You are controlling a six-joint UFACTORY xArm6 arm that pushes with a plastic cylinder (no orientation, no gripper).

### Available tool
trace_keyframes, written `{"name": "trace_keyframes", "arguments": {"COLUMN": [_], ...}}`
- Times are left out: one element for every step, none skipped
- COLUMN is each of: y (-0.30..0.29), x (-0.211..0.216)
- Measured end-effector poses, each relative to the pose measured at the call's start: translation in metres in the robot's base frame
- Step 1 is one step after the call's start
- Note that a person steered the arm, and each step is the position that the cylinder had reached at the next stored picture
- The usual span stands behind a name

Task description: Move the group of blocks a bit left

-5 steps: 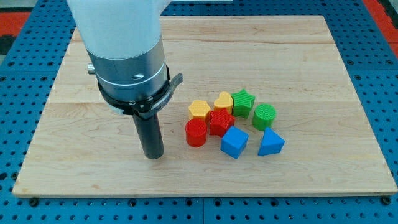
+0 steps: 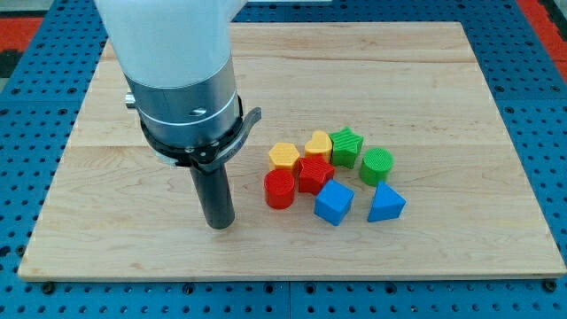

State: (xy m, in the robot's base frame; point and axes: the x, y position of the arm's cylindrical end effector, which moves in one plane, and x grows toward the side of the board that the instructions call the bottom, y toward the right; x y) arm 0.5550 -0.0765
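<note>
A tight group of blocks sits right of the board's middle. It holds a yellow hexagon, a yellow heart, a green star, a green cylinder, a red star, a red cylinder, a blue cube and a blue triangular block. My tip rests on the board to the left of the group, a short gap from the red cylinder, touching no block.
The wooden board lies on a blue perforated table. The arm's white and grey body hangs over the board's upper left.
</note>
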Motion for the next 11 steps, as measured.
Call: {"name": "trace_keyframes", "arguments": {"y": [0.008,0.031,0.057,0.099,0.152,0.152,0.142,0.155,0.114,0.056,0.027], "x": [0.025,0.042,0.042,0.042,0.036,0.018,-0.005,-0.028,-0.042,-0.041,-0.04]}}
